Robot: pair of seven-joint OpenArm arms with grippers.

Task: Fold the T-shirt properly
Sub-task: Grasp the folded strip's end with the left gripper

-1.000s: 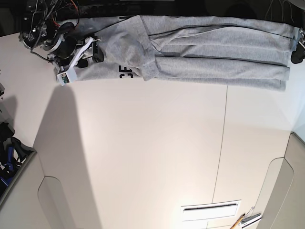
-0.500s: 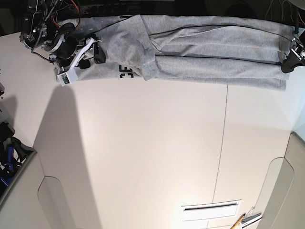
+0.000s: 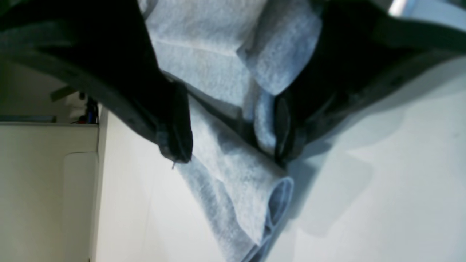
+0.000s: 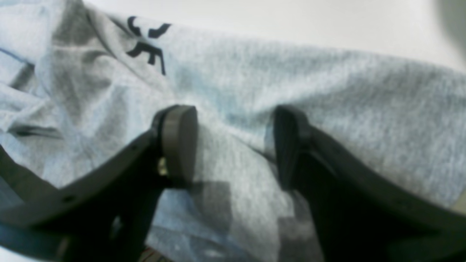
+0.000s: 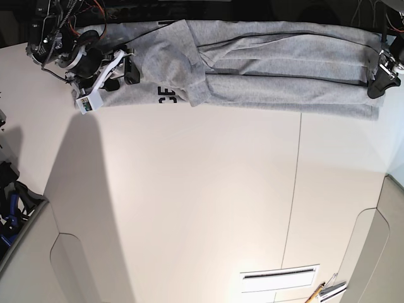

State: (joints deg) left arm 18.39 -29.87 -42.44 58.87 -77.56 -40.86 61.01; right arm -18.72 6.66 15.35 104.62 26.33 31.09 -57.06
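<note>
- The T-shirt point(image 5: 265, 63) lay as a long folded band along the far edge of the desk point(image 5: 202, 202), its long axis running left to right in the base view.
- The right claw point(image 4: 233, 145) stood at the band's left end, near the black lettering point(image 4: 145, 47); its jaws were spread wide with grey cloth bunched between them, not pinched.
- The left claw point(image 3: 233, 134) stood at the right end, jaws likewise apart, straddling a rolled edge of the cloth without clamping it.
- Each arm sat at its own end, so a lengthwise fold would likely need one end carried toward the other.
- Which end should travel could not be told.
</note>
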